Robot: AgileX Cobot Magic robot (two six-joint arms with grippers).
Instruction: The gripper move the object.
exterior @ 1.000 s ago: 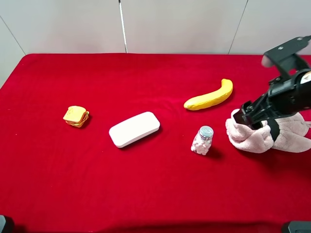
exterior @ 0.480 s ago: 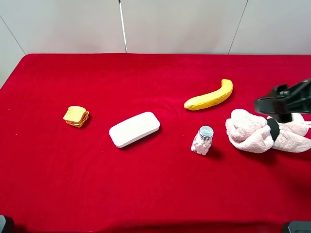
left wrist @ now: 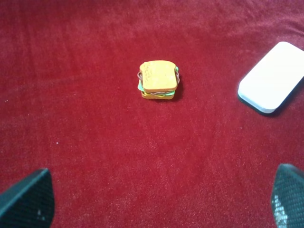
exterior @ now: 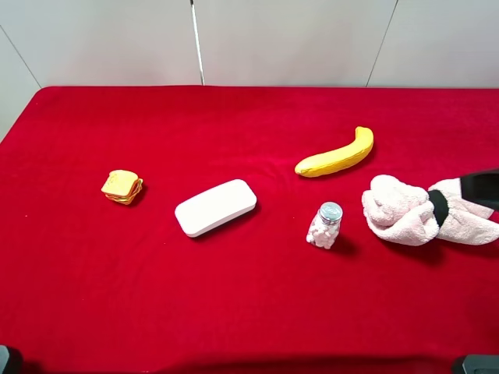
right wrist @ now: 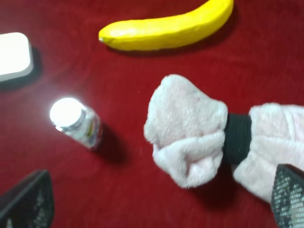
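The towel (exterior: 427,213) lies loose on the red cloth (exterior: 234,312) at the right edge of the high picture, and no claw holds it, so the job looks done or not begun, I cannot tell which. The right gripper (right wrist: 156,223) hangs above the towel with fingers wide apart, and the left gripper (left wrist: 156,221) is wide too. The little bottle (exterior: 325,225) beside the towel holds pale bits.
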